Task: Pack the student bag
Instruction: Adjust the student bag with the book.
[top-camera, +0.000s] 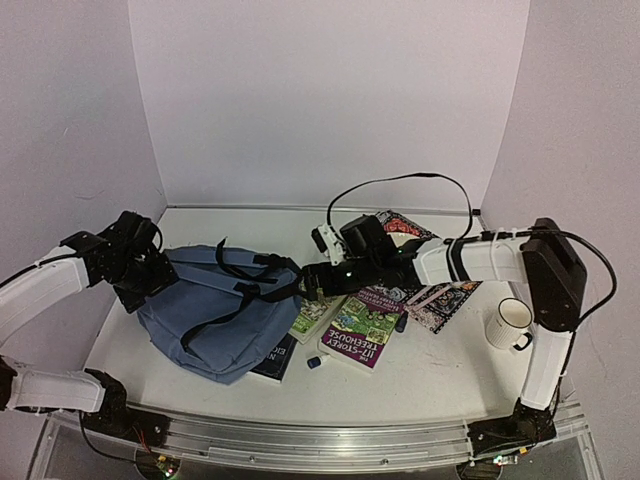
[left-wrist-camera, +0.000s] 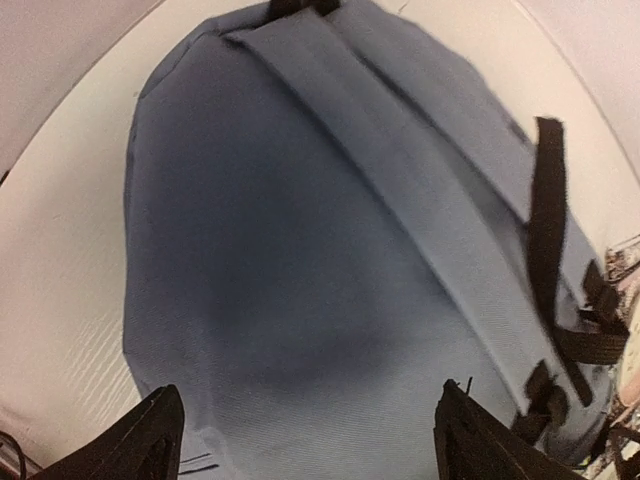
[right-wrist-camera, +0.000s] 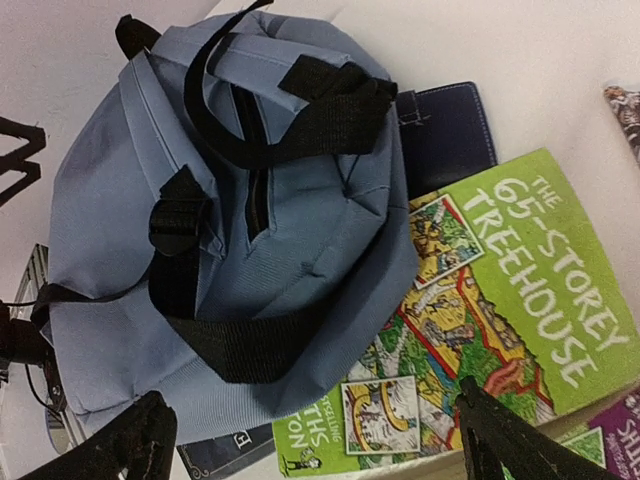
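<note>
1. Top view only: the bag (top-camera: 215, 310) lies flat on the table (top-camera: 440, 375), left of centre. The left gripper (top-camera: 152, 283) is at its left end and the right gripper (top-camera: 312, 282) at its right end, by the black straps (top-camera: 262, 282). The mug (top-camera: 510, 322) shows here alone.
2. Left wrist view: almost all bag fabric, with two shoulder straps running diagonally. The fingers (left-wrist-camera: 150, 440) are spread wide with nothing between them. The bag is close below and fills the gap.
3. Right wrist view: shows the bag's top end, with the handle (right-wrist-camera: 300, 110) and zip line (right-wrist-camera: 255, 195). These fingers (right-wrist-camera: 505, 440) are also spread wide and grip nothing. The bag's edge lies just ahead of them.
4. The same view makes the green book (right-wrist-camera: 500, 290) legible: "The 65-Storey Treehouse". The bag's edge overlaps its left side.
5. The navy book (right-wrist-camera: 445, 130) is mostly covered by the bag, with only corners showing.
6. From above, neither finger gap can be read because the wrists cover them.
7. Can't tell whether either gripper touches the fabric or the straps.
8. The left wrist view is soft, and the zip isn't visible there.
</note>
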